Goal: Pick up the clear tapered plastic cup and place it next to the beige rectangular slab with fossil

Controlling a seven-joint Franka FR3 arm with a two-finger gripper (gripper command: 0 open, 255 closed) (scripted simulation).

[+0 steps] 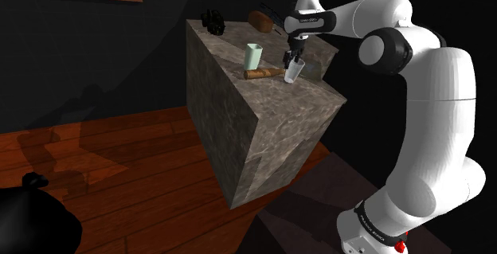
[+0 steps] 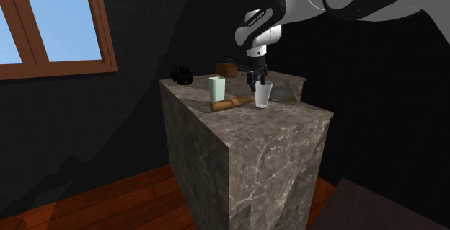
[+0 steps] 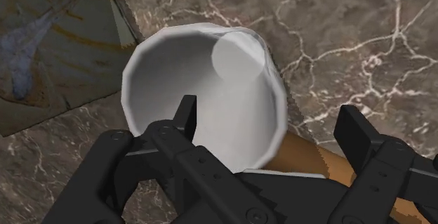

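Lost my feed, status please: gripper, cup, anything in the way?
Gripper open over pale cup: one finger inside, one outside, wall not clamped. Cup on marble counter. Brown wooden rod close beside it.

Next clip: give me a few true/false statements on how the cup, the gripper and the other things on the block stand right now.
1. The cup stands on the stone block. True.
2. The gripper is shut on the cup. False: its fingers stand apart, one inside the rim, the other outside and clear of the wall.
3. The green cup lies on its side. False: it stands upright.
4. A brown rod lies close by the cup. True.
5. The slab sits on the floor. False: it lies on the block, near the cup.
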